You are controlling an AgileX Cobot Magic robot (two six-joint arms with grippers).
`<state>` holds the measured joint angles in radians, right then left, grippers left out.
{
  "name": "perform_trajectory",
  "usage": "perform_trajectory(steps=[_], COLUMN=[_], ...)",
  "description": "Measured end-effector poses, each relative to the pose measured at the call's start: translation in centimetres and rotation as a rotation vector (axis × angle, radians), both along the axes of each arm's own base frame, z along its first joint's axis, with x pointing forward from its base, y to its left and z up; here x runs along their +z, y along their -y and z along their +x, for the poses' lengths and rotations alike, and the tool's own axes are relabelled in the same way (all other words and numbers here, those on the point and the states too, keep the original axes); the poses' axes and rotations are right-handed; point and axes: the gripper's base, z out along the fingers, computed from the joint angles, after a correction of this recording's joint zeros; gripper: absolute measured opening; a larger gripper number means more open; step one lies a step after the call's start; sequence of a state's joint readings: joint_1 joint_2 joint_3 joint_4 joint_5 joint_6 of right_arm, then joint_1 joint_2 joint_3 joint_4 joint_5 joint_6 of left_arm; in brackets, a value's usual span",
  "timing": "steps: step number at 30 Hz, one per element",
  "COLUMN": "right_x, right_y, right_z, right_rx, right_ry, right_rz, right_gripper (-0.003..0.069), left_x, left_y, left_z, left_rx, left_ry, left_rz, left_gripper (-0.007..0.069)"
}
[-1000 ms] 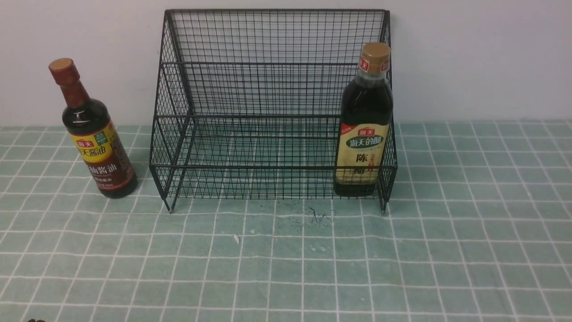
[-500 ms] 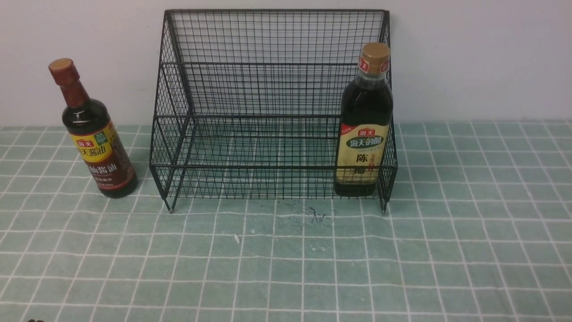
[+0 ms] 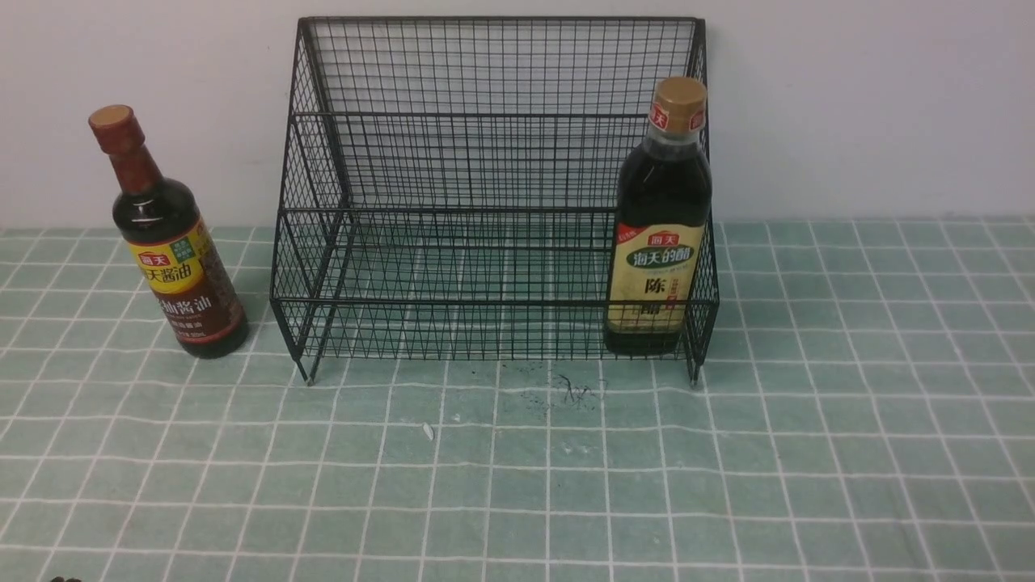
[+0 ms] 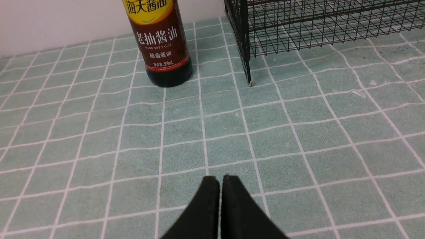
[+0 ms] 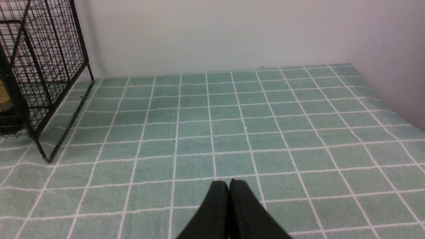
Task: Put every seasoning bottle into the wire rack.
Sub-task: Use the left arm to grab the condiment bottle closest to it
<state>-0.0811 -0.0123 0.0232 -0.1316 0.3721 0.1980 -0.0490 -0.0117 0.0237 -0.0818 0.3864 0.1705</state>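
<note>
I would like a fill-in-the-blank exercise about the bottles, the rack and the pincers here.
1. The tan-capped bottle stands ____ the wire rack.
2. The slim bottle stands outside it, on the robot's ____ side.
3. The left pincer and the right pincer are both ____.
Missing words: inside; left; shut.

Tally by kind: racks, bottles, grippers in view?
Wire rack: 1
Seasoning bottles: 2 (slim bottle outside it, wider bottle inside)
Grippers: 2 (left gripper, right gripper, both shut)
Total: 5
</note>
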Motion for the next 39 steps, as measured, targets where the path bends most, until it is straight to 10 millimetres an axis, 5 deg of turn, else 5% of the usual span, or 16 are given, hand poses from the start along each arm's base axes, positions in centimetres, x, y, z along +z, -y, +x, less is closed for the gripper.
perform_trajectory(steps=[25, 33, 39], right_x=[0.0, 0.0, 0.0], right_y=[0.0, 0.0, 0.0], right_z=[0.0, 0.0, 0.0], right_rx=[0.000, 0.000, 0.000], right_ry=[0.000, 0.000, 0.001], right_rz=[0.001, 0.002, 0.002], right_gripper=[-0.0015, -0.0015, -0.0015], left_x=[0.1, 3.3, 5.0], left_y=[-0.1, -0.3, -1.1], left_z=[0.1, 0.5, 0.1], left_rx=[0.006, 0.087, 0.134], left_ry=[0.025, 0.349, 0.566], left_rz=[0.011, -0.470, -0.489], left_gripper=[-0.0006, -0.0006, -0.0006])
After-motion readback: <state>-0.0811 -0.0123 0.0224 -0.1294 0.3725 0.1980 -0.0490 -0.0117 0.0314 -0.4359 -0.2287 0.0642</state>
